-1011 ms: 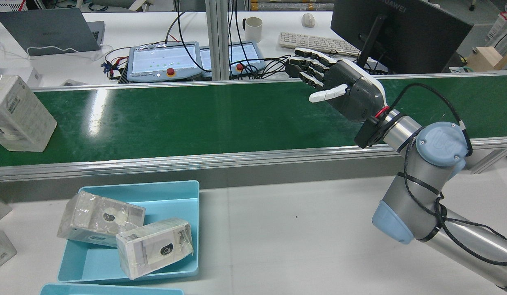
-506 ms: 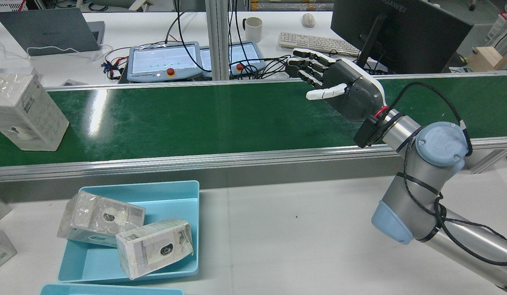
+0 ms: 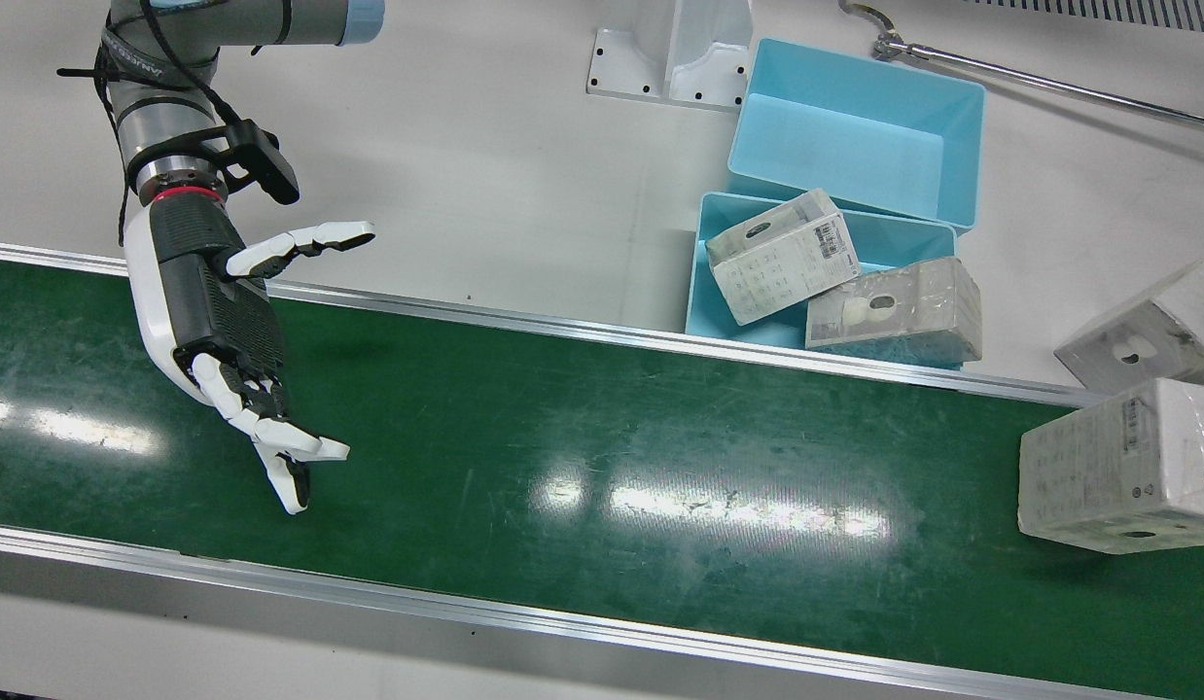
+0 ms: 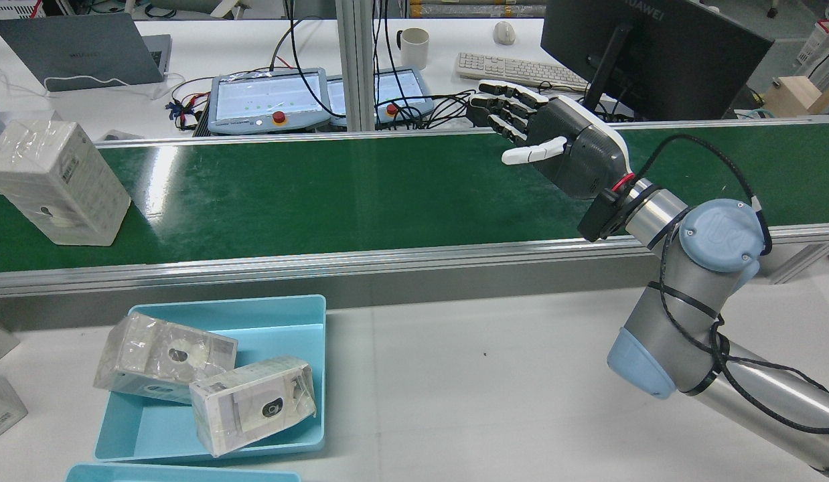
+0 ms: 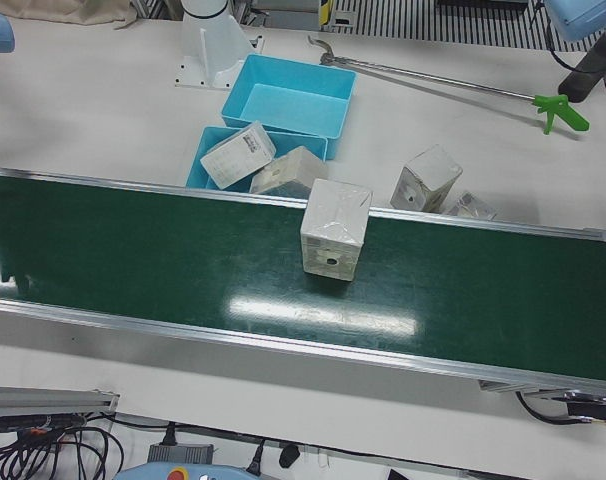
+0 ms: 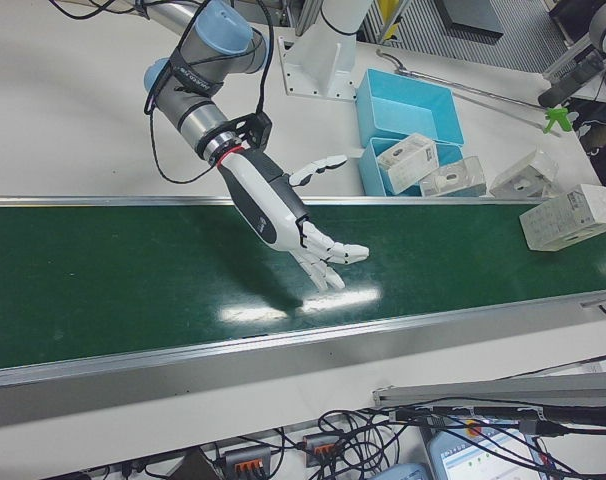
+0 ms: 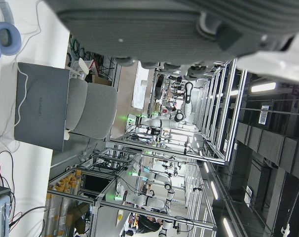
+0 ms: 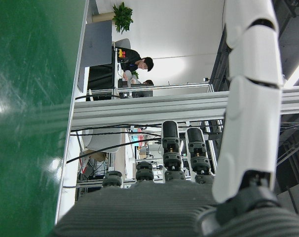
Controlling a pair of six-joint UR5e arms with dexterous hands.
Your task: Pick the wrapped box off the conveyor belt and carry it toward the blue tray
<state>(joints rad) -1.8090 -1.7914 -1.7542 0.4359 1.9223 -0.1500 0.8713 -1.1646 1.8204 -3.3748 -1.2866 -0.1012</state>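
Note:
A wrapped white box (image 4: 56, 181) stands upright on the green conveyor belt (image 4: 361, 194), at its far left in the rear view; it also shows in the front view (image 3: 1122, 467) and the left-front view (image 5: 335, 228). My right hand (image 4: 562, 144) is open and empty, held above the belt far to the right of the box, fingers spread toward the belt's far edge; it also shows in the front view (image 3: 223, 321). The blue tray (image 4: 254, 304) sits on the white table before the belt and holds two wrapped boxes (image 4: 250, 402). My left hand (image 7: 189, 29) shows only its palm and holds nothing.
A second blue tray (image 3: 855, 126) stands behind the first one. More wrapped boxes (image 3: 1147, 326) lie on the table by the belt's end. A grabber tool (image 5: 553, 105) lies on the table. A monitor (image 4: 649, 53) and a keyboard (image 4: 515, 67) stand beyond the belt.
The wrapped box has moved to the right along the belt in the rear view. My right hand has barely shifted.

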